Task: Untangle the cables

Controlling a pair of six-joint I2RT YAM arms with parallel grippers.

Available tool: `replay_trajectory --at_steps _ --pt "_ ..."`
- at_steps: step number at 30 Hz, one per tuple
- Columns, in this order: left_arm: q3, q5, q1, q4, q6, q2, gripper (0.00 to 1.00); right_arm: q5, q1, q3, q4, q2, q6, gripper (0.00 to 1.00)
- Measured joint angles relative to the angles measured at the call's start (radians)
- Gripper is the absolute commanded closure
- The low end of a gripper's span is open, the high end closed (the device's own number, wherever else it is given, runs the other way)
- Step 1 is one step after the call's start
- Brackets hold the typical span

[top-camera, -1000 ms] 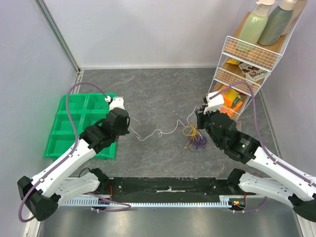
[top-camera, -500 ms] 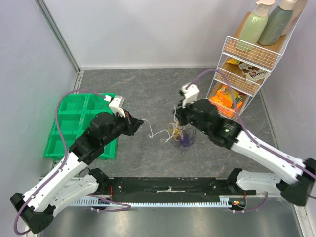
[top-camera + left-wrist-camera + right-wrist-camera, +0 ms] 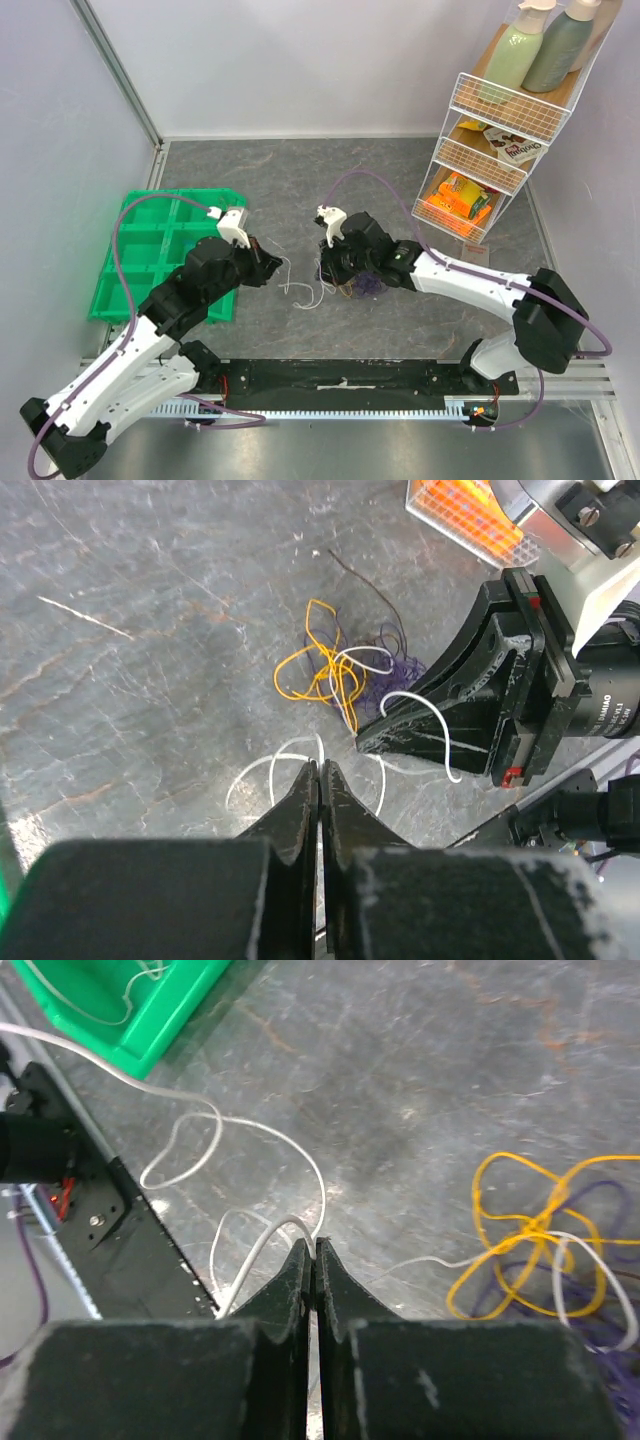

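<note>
The cables [image 3: 362, 285] lie as a small tangle of yellow, purple and white wires on the grey table, just right of centre. The left wrist view shows yellow loops [image 3: 320, 675] over purple strands [image 3: 402, 666]. One white cable [image 3: 300, 290] curls loosely between both grippers. My left gripper [image 3: 277, 263] is shut, with the white cable [image 3: 266, 766] pinched at its tips [image 3: 319, 766]. My right gripper [image 3: 323, 276] is also shut, and the white cable [image 3: 262, 1243] comes out of its tips [image 3: 312, 1242]. The yellow loops [image 3: 528, 1222] lie to its right.
A green divided bin [image 3: 165, 250] sits at the left beside the left arm. A white wire rack [image 3: 485, 160] with snack packets and bottles stands at the back right. A black rail [image 3: 340, 378] runs along the near edge.
The right arm has swung left, dragging the tangle with it towards the centre. The left gripper has moved right. The white cable between them, stretched before, now hangs slack in loops.
</note>
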Motion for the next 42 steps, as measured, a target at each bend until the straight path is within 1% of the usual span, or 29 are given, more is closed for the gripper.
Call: replay_trajectory --at_steps 3,4,5,7,8,10,13,16,18,24,26,29,33,34,37,42 --pt "-0.009 0.027 0.0 -0.005 -0.035 0.038 0.98 -0.089 0.0 -0.028 0.059 0.029 0.042 0.95" --pt "-0.009 0.024 0.0 -0.013 -0.051 0.053 0.98 -0.115 0.0 -0.028 0.077 0.052 0.055 0.94" --pt "-0.009 0.018 0.0 -0.024 -0.068 0.071 0.98 -0.135 0.0 -0.028 0.093 0.074 0.066 0.91" --pt "-0.011 0.011 0.0 -0.061 -0.101 0.094 0.98 -0.193 0.002 -0.034 0.137 0.134 0.097 0.83" --pt "-0.013 0.01 0.0 -0.077 -0.118 0.093 0.98 -0.218 0.003 -0.04 0.152 0.163 0.109 0.77" --pt "-0.016 0.01 0.0 -0.098 -0.146 0.079 0.98 -0.247 0.008 -0.058 0.158 0.202 0.12 0.6" --pt "-0.02 0.011 0.0 -0.116 -0.178 0.067 0.95 -0.253 0.013 -0.079 0.127 0.213 0.118 0.41" --pt "-0.021 0.017 0.0 -0.12 -0.195 0.103 0.94 -0.214 0.016 -0.08 0.07 0.19 0.088 0.29" --pt "-0.023 0.031 0.0 -0.113 -0.198 0.15 0.93 -0.175 0.012 -0.081 0.026 0.154 0.068 0.25" --pt "-0.047 0.148 0.0 -0.021 -0.198 0.326 0.88 -0.042 0.003 -0.137 -0.087 -0.018 0.03 0.24" --pt "-0.055 0.203 0.0 0.027 -0.198 0.384 0.86 0.0 -0.005 -0.169 -0.114 -0.072 0.031 0.26" --pt "-0.063 0.262 -0.002 0.1 -0.199 0.46 0.77 0.035 -0.035 -0.213 -0.122 -0.125 0.045 0.32" --pt "-0.076 0.306 -0.016 0.187 -0.203 0.538 0.61 0.022 -0.121 -0.28 -0.076 -0.152 0.094 0.36" --pt "-0.076 0.309 -0.019 0.204 -0.203 0.553 0.59 0.011 -0.145 -0.298 -0.054 -0.153 0.109 0.36" --pt "-0.073 0.307 -0.024 0.244 -0.201 0.595 0.55 -0.028 -0.17 -0.314 -0.018 -0.135 0.138 0.36" --pt "-0.05 0.299 -0.029 0.271 -0.2 0.701 0.51 -0.078 -0.169 -0.314 0.039 -0.111 0.156 0.36"
